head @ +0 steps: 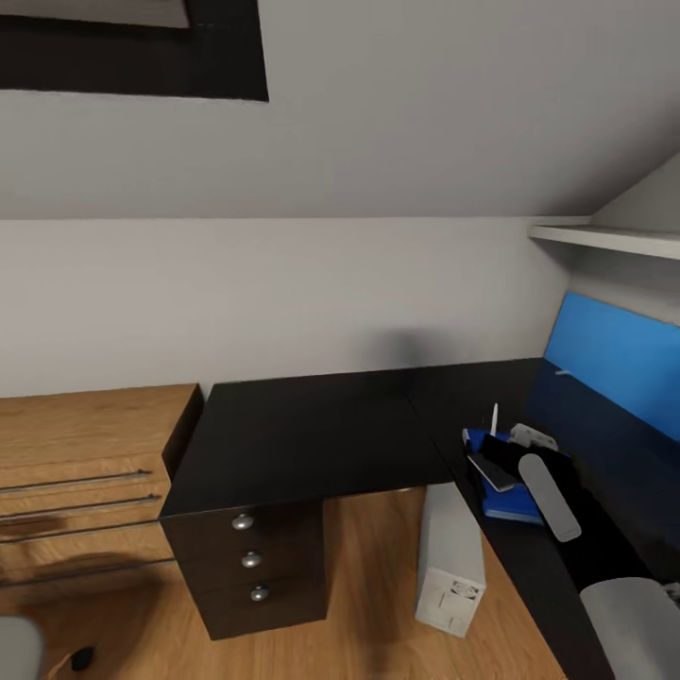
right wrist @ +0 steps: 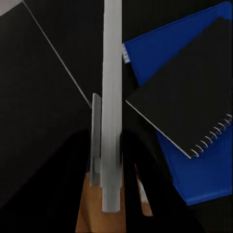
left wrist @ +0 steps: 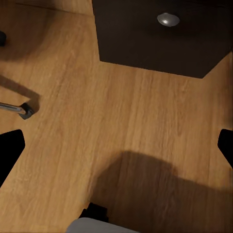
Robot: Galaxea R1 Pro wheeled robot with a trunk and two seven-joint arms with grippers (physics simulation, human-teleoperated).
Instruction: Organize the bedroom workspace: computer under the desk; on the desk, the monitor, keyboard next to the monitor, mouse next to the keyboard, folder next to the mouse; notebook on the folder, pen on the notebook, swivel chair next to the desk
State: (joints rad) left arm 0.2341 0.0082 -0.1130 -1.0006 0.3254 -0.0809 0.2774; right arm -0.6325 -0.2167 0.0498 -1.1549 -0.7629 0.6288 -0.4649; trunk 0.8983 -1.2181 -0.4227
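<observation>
We see the right gripper pinching the pen, which stands upright between its dark fingers. In the head view the pen rises just above the stack on the right arm of the glossy black worktop.

That stack is the dark notebook, spiral edge showing, lying on the bright blue folder. The folder's corners stick out beyond the notebook on the near and far sides. We cannot tell whether the pen's lower tip touches the notebook.

Beyond the stack, a bright blue panel stands along the far right of the worktop under a white shelf.

The light grey computer stands on the wooden floor in the inner corner of the L, tucked beneath the worktop's edge. To its left is the drawer unit with three round silver knobs. Further left, a light-wood cabinet stands against the wall.

The left gripper hangs low over the floor, its black fingers spread wide, with floorboards between them. It is near the foot of the drawer unit. A chrome leg and castor of the swivel chair lie close by, and a grey edge of the chair shows at the near left in the head view.
</observation>
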